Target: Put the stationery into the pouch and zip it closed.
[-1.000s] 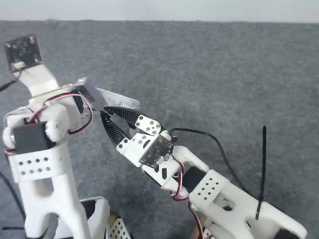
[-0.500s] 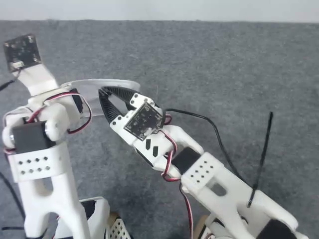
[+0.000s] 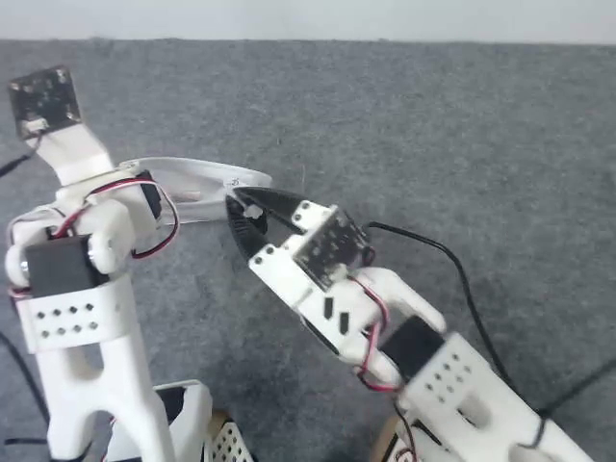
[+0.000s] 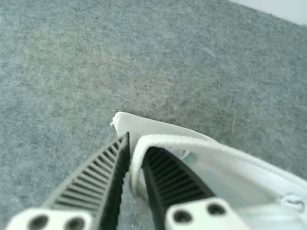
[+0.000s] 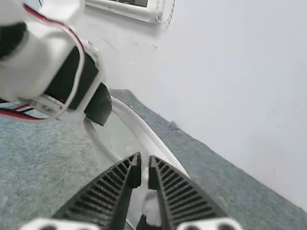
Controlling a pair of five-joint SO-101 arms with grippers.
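Clamping the end of the pouch (image 4: 225, 158) between its ribbed fingers, your left hand (image 4: 134, 146) grips the white zip-edged rim, one finger on each side of it. That end hangs off the grey bench (image 4: 72, 57), and the bag stretches away from the fingers.

Just beyond, in the high view, your right hand (image 3: 241, 200) comes in from the lower right and meets the pouch (image 3: 202, 175) near its free end, the end farthest from the left arm. Its own camera shows that hand (image 5: 145, 165) pinched down to a narrow slit, with a small white piece (image 5: 149, 211) caught between the fingers. It is probably the zip pull, though the grip is too deep in the hand to be sure.

The pouch's long axis runs from the left hand across toward the right hand, roughly level above the bench (image 3: 433, 144), and the zip track lies along that line. The coming pull therefore has to travel straight down the axis, with the left hand as anchor and the right, nearer to the pull, doing the drawing.

Which direction closes the zip, and whether the stationery is inside the clear wall (image 5: 144, 134), you cannot tell.
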